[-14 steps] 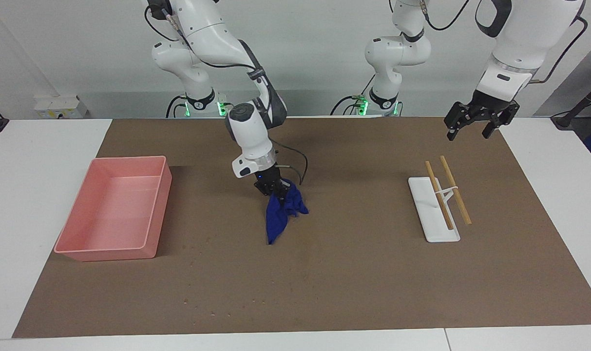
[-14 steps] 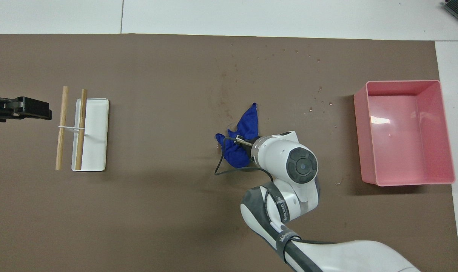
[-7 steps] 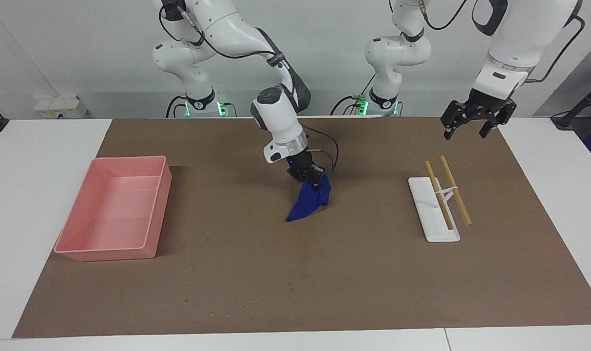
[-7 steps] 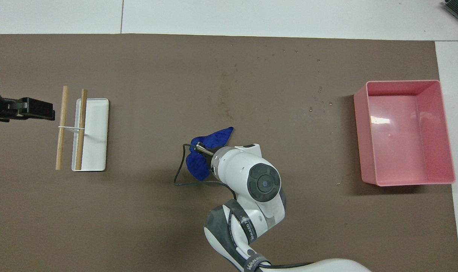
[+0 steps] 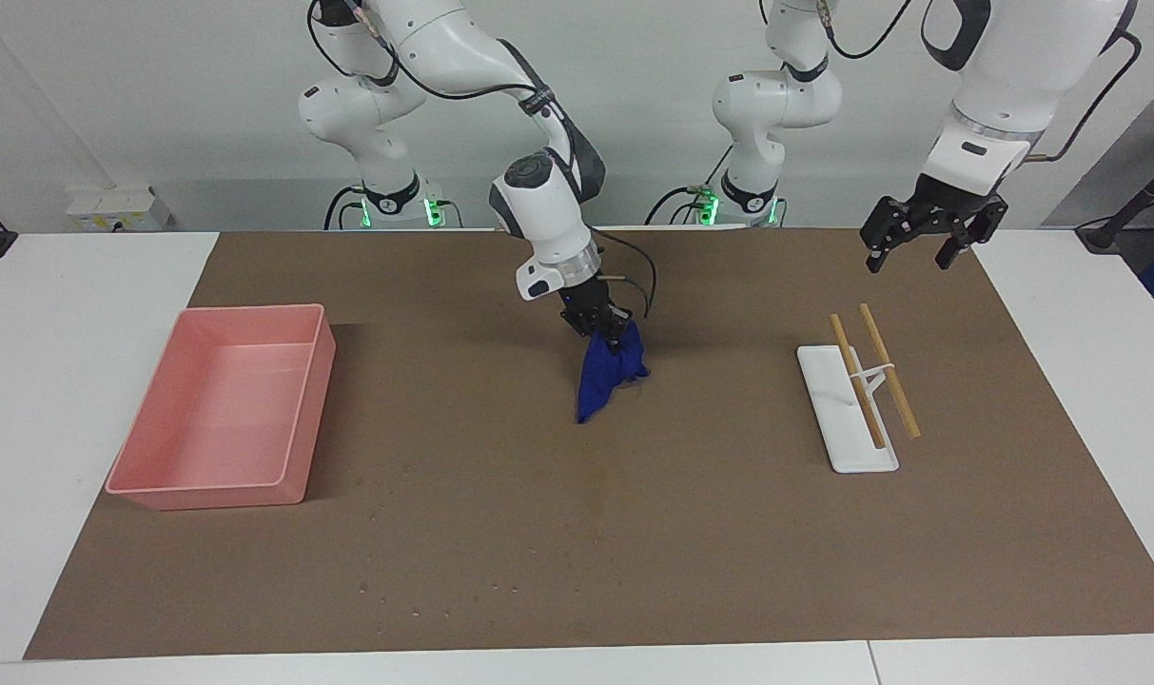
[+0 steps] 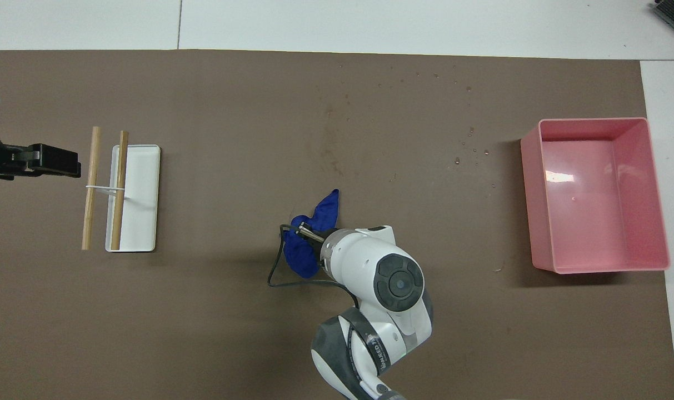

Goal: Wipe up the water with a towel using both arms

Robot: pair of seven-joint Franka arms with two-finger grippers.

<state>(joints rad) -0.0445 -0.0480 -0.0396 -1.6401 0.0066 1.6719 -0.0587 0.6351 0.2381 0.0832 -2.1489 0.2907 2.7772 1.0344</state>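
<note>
Right gripper (image 5: 608, 335) clamps towel (image 5: 603, 378), dangling over the mat, off the water (image 6: 331, 145). Left gripper (image 5: 919, 243) waits, fingers spread, by sticks (image 5: 874, 378). Next: lower towel onto stain.

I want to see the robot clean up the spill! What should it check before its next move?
1. Right hand grips the towel: ok, shut on it.
2. Towel off the mat: cannot tell; its lowest corner hangs close to it.
3. Towel on the water: not ok; the stain lies farther from the robots than the towel.
4. Left hand helping: not ok; it waits open in the air, near the tray with sticks.
5. Pink bin out of the way: ok.
</note>
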